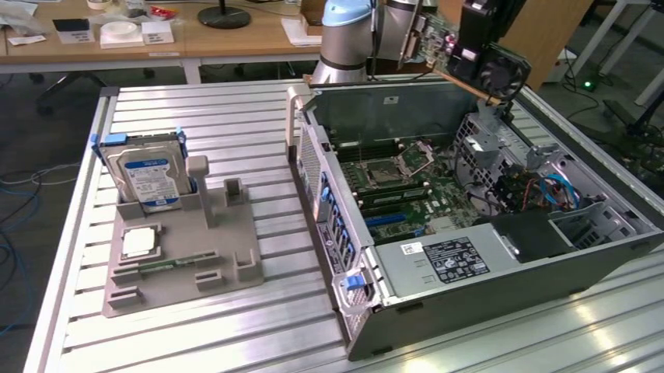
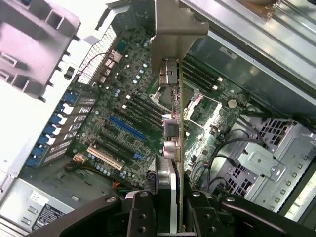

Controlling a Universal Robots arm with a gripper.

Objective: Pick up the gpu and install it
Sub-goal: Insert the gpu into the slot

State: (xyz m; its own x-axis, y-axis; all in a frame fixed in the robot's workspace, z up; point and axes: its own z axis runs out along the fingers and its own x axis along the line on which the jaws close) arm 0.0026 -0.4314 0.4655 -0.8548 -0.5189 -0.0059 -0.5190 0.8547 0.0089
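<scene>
The gpu (image 1: 428, 37) hangs in the air above the back of the open computer case (image 1: 467, 311), held on edge with its silvery bracket toward the exterior view's left. My gripper (image 1: 464, 48) is shut on it from above. In the wrist view the gpu (image 2: 174, 123) is seen edge-on, its bracket at the far end, and my gripper (image 2: 170, 217) clamps the card between its black fingers (image 2: 142, 212). Beneath it lies the motherboard (image 2: 123, 98) with a blue slot (image 2: 126, 127) and a white slot (image 2: 103, 157), well below the card.
A grey fixture tray (image 1: 223, 256) on the slatted table at the exterior view's left holds a hard drive (image 1: 145, 175), a processor chip (image 1: 140, 242) and a memory stick (image 1: 166, 264). The case holds drive cages and cables (image 1: 539, 190). Desks stand behind.
</scene>
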